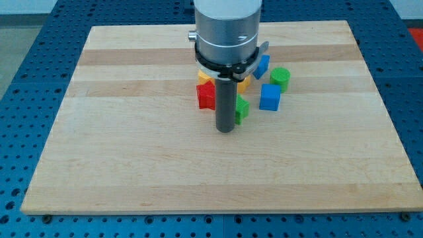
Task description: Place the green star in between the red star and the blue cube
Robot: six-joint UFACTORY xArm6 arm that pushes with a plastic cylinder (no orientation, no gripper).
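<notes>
Sitting between the red star on the view's left and the blue cube on its right, the green star touches my tip, a bare rod with nothing to clamp, and looks light, rigid and slippery, best nudged on a flat flank.

So the tabletop is a pale wood board with lighter and darker strips running across it, sitting on a blue pegboard full of little holes. Up near the view's top middle there's a green cylinder standing upright, with a second blue block just to its left, tilted a bit. Two bits of yellow/orange block and peek out there too, mostly hidden, so can't tell the shapes.
</notes>
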